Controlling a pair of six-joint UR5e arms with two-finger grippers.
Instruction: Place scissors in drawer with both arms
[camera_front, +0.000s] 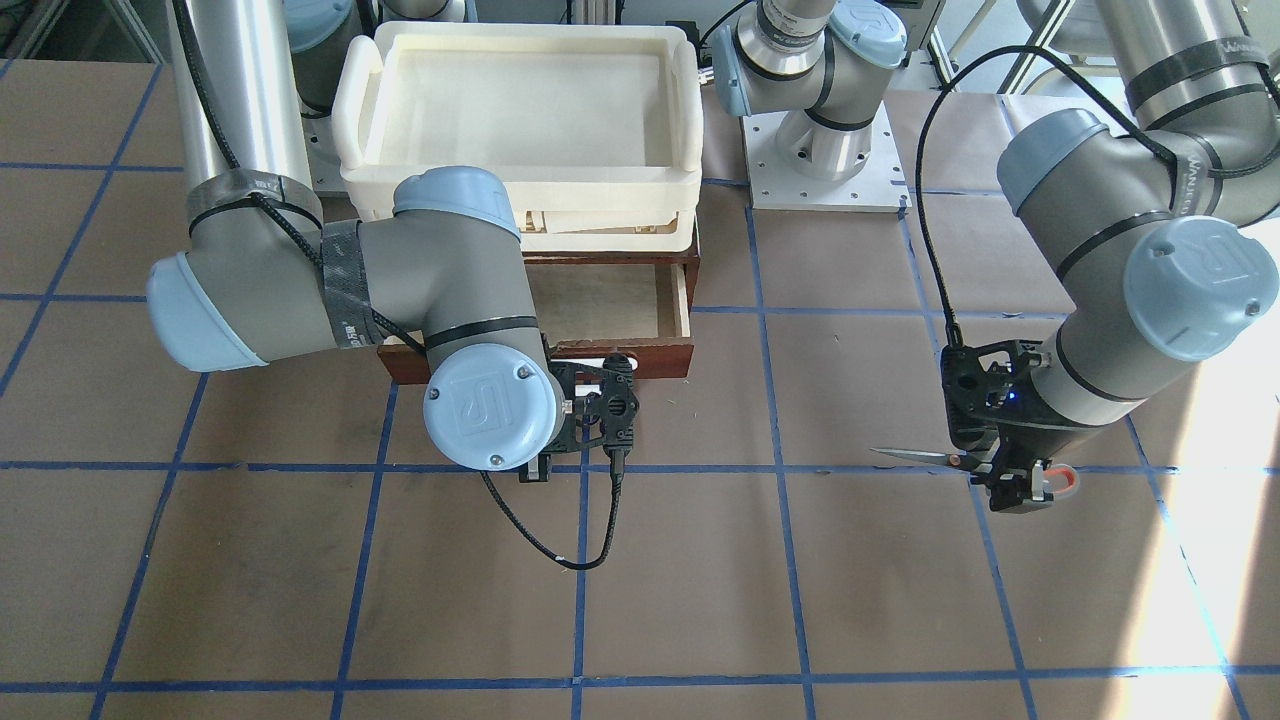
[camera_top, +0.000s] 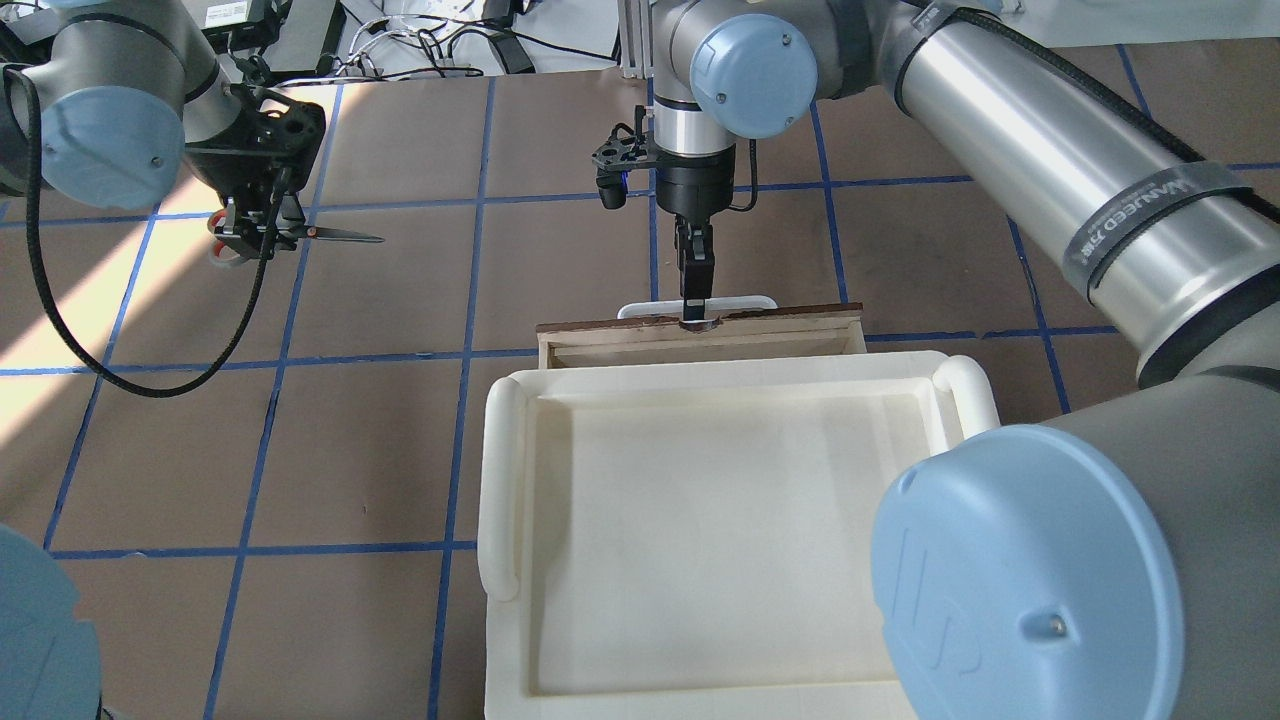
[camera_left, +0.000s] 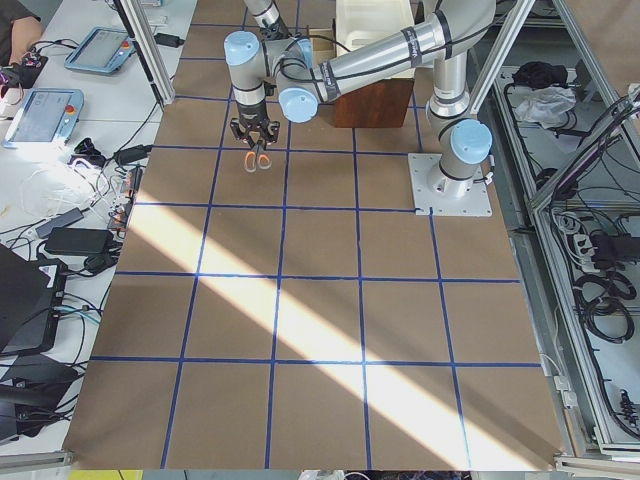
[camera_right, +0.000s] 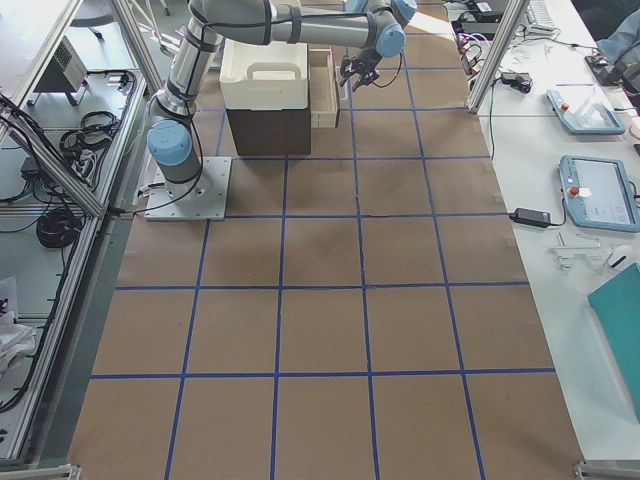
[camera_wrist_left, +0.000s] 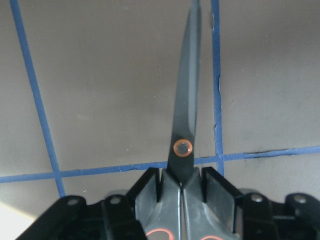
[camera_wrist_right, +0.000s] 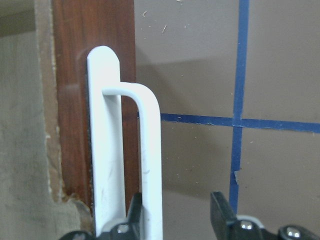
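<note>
The scissors (camera_front: 915, 456) have steel blades and orange-lined loops, and also show in the overhead view (camera_top: 340, 237). My left gripper (camera_top: 262, 235) is shut on them just behind the pivot (camera_wrist_left: 182, 148). The blades point level toward the drawer's side. The dark brown drawer (camera_front: 650, 358) stands partly pulled out, and its pale plywood inside (camera_front: 610, 295) shows. My right gripper (camera_top: 693, 300) is at the white bar handle (camera_wrist_right: 150, 150). Its fingers (camera_wrist_right: 220, 210) are spread, the bar between them next to one finger. The drawer front also shows in the overhead view (camera_top: 790, 314).
A cream-white plastic tray (camera_front: 360, 110) sits on top of the drawer cabinet (camera_right: 265, 130). The right arm's wrist hangs over the drawer front and hides the handle in the front-facing view. Brown table cover with blue tape lines lies between the two grippers.
</note>
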